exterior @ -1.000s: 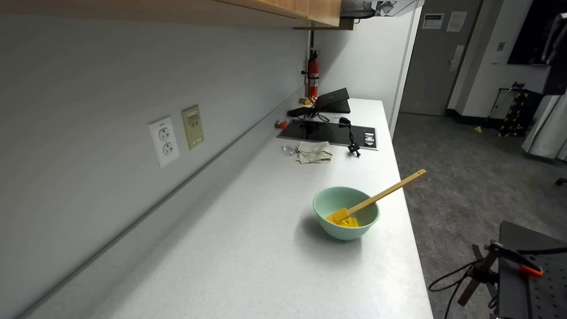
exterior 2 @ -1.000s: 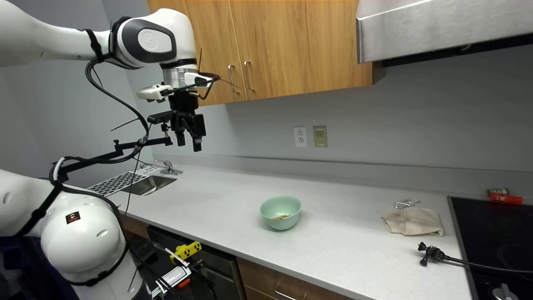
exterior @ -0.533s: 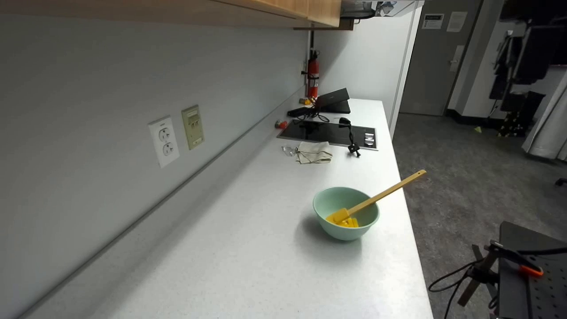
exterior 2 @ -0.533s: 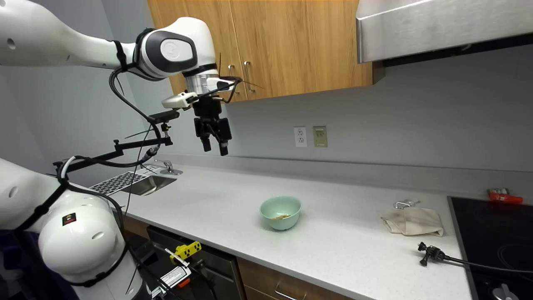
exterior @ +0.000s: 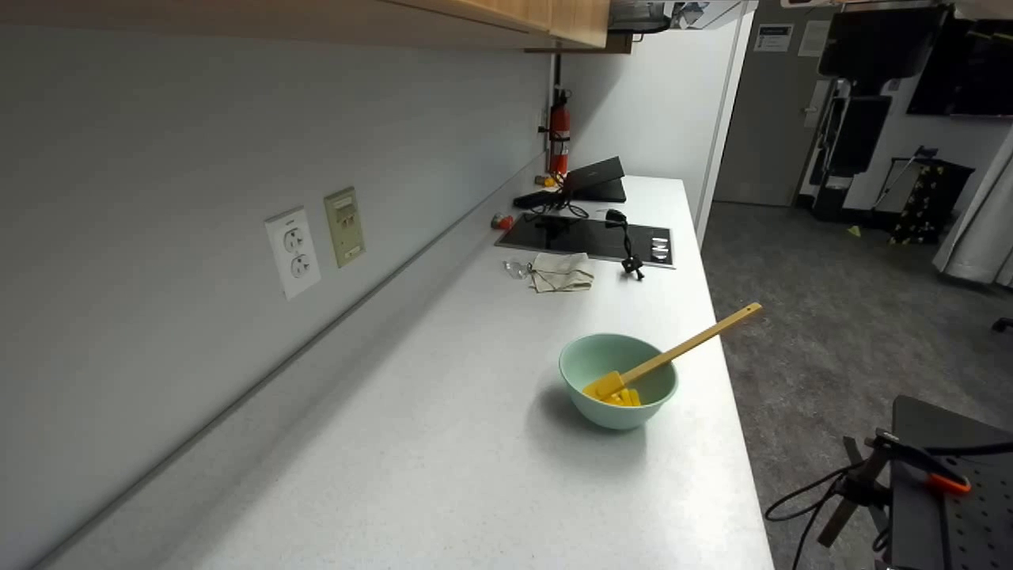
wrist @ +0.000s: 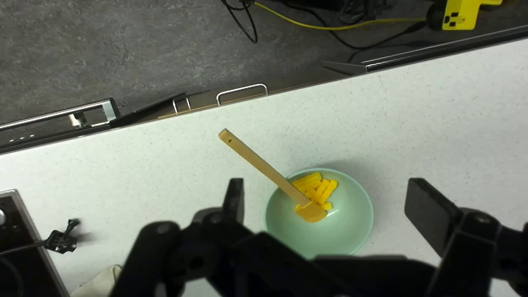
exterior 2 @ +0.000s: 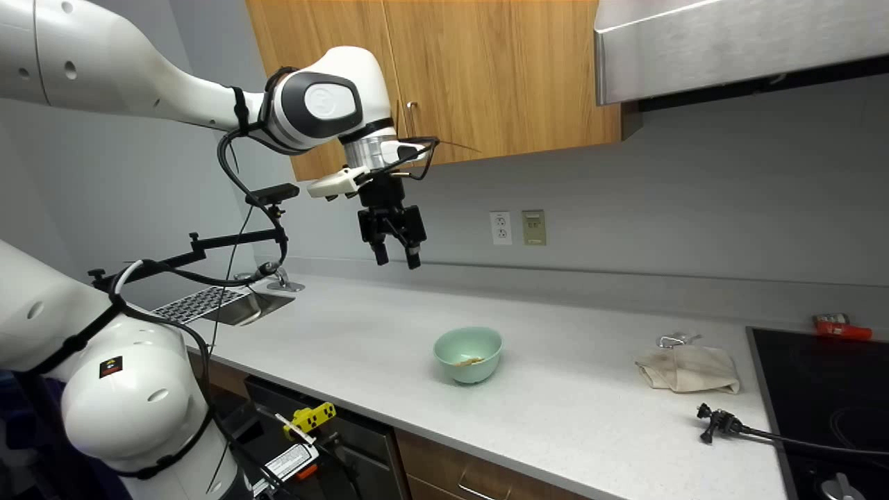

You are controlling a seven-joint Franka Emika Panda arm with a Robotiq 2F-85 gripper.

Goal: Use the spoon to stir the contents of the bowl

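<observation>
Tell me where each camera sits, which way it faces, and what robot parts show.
In an exterior view: out in front of the counter, facing the back wall; arm and pincer show left.
In an exterior view: above the counter, looking along it past the bowl toward the cooktop; pincer upper right.
Wrist view: at the wrist, looking down over the bowl; spread pincer fingers rise from the bottom.
Both exterior views share bowl, cooktop and cloth.
</observation>
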